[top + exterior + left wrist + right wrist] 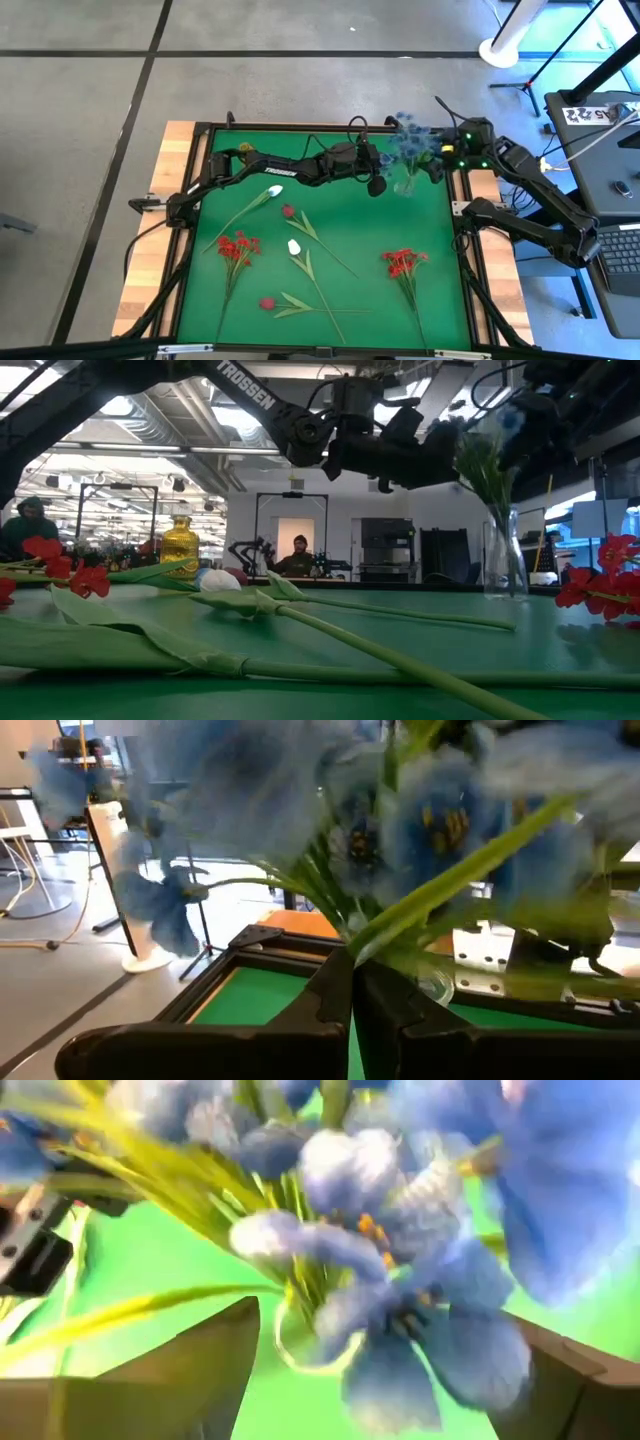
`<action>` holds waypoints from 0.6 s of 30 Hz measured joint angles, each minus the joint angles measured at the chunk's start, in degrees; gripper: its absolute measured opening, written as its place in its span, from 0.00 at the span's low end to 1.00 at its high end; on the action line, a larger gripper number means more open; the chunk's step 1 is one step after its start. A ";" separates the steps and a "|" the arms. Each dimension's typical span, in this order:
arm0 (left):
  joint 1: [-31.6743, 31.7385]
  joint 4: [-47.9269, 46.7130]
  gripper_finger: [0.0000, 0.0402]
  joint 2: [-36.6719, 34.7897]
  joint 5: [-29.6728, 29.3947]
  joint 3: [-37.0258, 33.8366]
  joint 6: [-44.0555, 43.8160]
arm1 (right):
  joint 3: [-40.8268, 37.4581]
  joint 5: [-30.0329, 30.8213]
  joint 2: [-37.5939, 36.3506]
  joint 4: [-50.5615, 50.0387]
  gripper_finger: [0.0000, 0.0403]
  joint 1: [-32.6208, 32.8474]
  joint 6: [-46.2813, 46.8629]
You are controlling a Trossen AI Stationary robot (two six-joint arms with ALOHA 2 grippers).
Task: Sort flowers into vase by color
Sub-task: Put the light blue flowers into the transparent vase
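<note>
Your green worktop (340, 210) carries the loose flowers; the glass vase (406, 184) stands at its 2 o'clock corner with the blue flowers (410, 143) in it.

Left arm reaches across the far half toward 2 o'clock. Left end effector (378, 186) sits just beside the vase, at its 9 o'clock, fingers (330, 1000) closed together; the left wrist view shows a green stem of the blue bunch at the tips, but you can't tell if it's pinched.

Right end effector (437, 160) hangs at the blue blooms from 3 o'clock, fingers (190, 1360) spread wide either side of the bunch, gripping nothing.

Lying flat: red cluster (238, 246) at 8 o'clock, red cluster (403, 262) at 4 o'clock, white tulip (272, 192) at 10 o'clock, white tulip (294, 246) near centre, dark red bud (288, 211) just past it, dark red bud (267, 303) at 7 o'clock.
</note>
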 joint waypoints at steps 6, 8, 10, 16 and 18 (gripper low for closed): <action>0.00 -0.71 0.00 0.00 0.00 0.00 0.02 | 0.71 0.39 -0.03 -3.96 0.80 0.00 0.00; 0.00 -0.71 0.00 0.00 0.00 0.00 0.02 | 0.71 0.39 -0.03 -5.29 0.80 0.00 -0.05; 0.00 -0.73 0.00 0.00 0.00 0.00 0.02 | 0.71 0.37 -0.03 -6.81 0.80 -0.01 -0.17; 0.11 -1.18 0.00 0.00 0.00 0.00 0.02 | 0.71 -0.64 -0.19 -13.84 0.80 0.00 -0.99; 0.14 -1.36 0.00 0.00 0.00 0.00 0.19 | 0.71 -0.64 -0.70 -15.59 0.80 0.00 -1.01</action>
